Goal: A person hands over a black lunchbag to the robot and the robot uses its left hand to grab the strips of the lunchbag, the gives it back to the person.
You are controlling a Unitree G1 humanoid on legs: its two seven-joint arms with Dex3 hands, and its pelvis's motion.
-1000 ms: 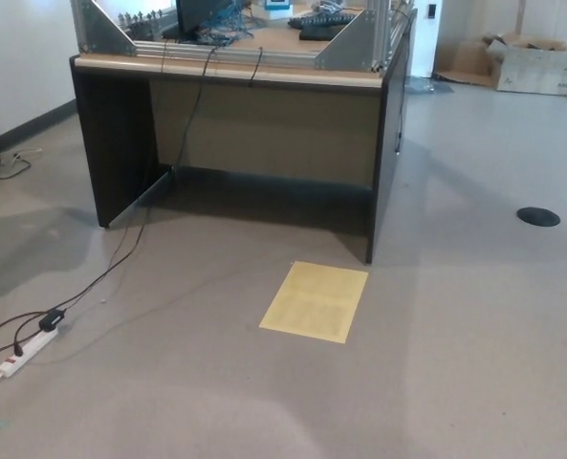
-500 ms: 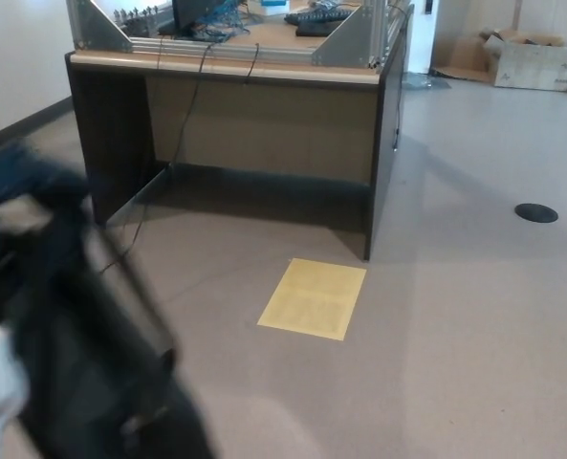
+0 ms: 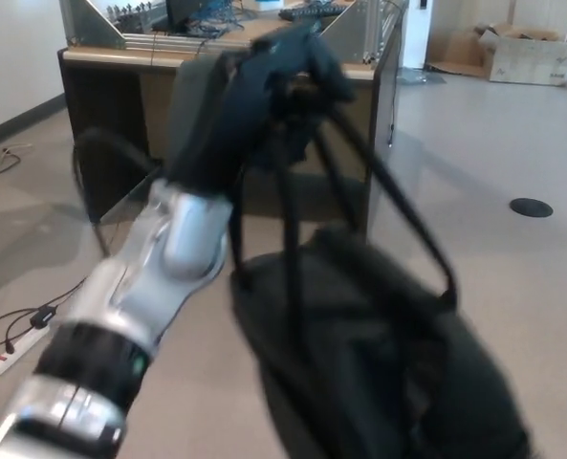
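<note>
One robot arm, silver along the forearm with a black band near the lower left corner, was seen reaching from the bottom left up toward the top centre of the head view. Its black left hand [image 3: 250,91] was raised high and was clamped on the straps [image 3: 307,163] of one black lunchbag [image 3: 379,354]. The picture was blurred by motion, so single fingers could not be told apart. The straps ran down from the hand as several dark bands, one of them swinging out to the right. The lunchbag hung below the hand and filled the lower middle and lower right of the view, in the air above the grey floor [image 3: 512,277] and touching nothing else that could be seen. The right hand was not in view, and no person was seen.

Behind the arm stood one desk [image 3: 383,115] with dark side panels and a light wooden top. One metal frame [image 3: 359,33] was mounted on the desk, with tangled cables and a keyboard inside it. On the floor at the left, one white power strip [image 3: 15,352] lay with black cables running from it. One round black floor cover [image 3: 531,207] was set in the floor at the right. One cardboard box [image 3: 522,53] stood against the far wall at the upper right.
</note>
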